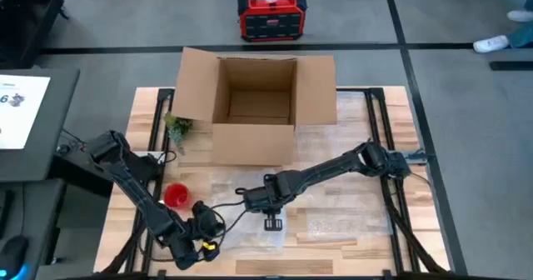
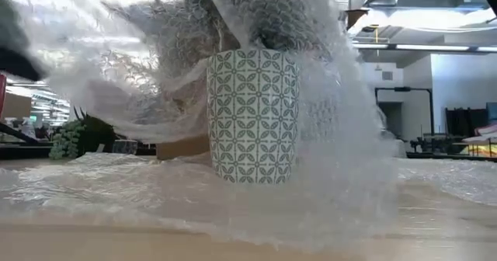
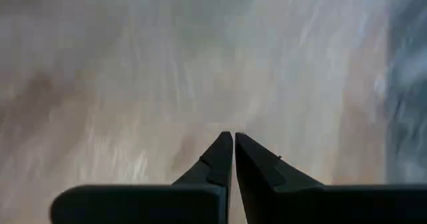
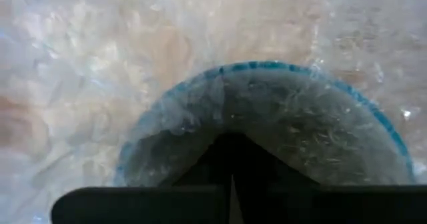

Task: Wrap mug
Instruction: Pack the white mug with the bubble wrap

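A white mug (image 2: 252,113) with a blue-green lattice pattern stands upright on a sheet of clear bubble wrap (image 2: 233,191) near the table's front middle. Part of the wrap is drawn up over the mug's mouth (image 4: 267,67). My right gripper (image 4: 231,177) points down into that mouth, shut, with wrap under it. My left gripper (image 1: 204,217) is to the left of the mug, shut, and shows as a dark blur (image 2: 12,47) in the low view. The wrap rises toward it. My left gripper is shut, and the wrap's lifted left part (image 2: 70,67) runs up to it. The left wrist view is too blurred to show which edge or how many layers are between the fingers (image 3: 220,157). My right gripper comes from above, pointing down. Its shut fingers (image 4: 230,154) press the bubble wrap (image 4: 300,124) into the mug's opening. The mug stays upright on the sheet.
An open cardboard box (image 1: 254,105) stands at the far middle of the table, with a small green plant (image 1: 177,127) at its left. A red object (image 1: 176,195) lies by my left arm. The bubble wrap (image 1: 333,217) spreads toward the right front.
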Robot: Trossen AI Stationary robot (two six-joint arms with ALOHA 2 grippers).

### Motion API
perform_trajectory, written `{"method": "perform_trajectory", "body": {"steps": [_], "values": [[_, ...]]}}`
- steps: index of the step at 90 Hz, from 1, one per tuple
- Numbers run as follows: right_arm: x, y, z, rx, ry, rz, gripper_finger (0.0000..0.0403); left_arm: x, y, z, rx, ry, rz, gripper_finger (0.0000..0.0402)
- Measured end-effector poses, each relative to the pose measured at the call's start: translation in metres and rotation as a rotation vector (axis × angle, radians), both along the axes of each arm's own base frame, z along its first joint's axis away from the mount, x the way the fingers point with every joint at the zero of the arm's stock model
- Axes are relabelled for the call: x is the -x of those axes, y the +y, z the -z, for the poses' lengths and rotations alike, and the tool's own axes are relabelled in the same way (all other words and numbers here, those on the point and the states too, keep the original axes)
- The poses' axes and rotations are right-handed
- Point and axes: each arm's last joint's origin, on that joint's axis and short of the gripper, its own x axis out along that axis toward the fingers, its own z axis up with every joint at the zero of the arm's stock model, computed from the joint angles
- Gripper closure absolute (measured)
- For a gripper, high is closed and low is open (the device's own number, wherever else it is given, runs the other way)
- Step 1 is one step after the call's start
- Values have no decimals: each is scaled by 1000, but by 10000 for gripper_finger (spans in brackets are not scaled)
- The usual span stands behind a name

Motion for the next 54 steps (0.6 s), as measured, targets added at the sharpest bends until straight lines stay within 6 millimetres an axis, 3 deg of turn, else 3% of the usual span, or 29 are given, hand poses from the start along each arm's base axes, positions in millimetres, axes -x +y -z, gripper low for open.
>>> {"method": "perform_trajectory", "body": {"steps": [9, 25, 54], "values": [[-2, 1, 8, -4, -27, -15, 403, -17, -1, 2, -66, -106, -27, 402], [-3, 1, 10, 3, -35, -25, 403, -43, 4, 3, -109, -145, -7, 402], [-3, 2, -38, 1, -41, -30, 403, -53, 12, 2, -113, -149, -19, 402]]}}
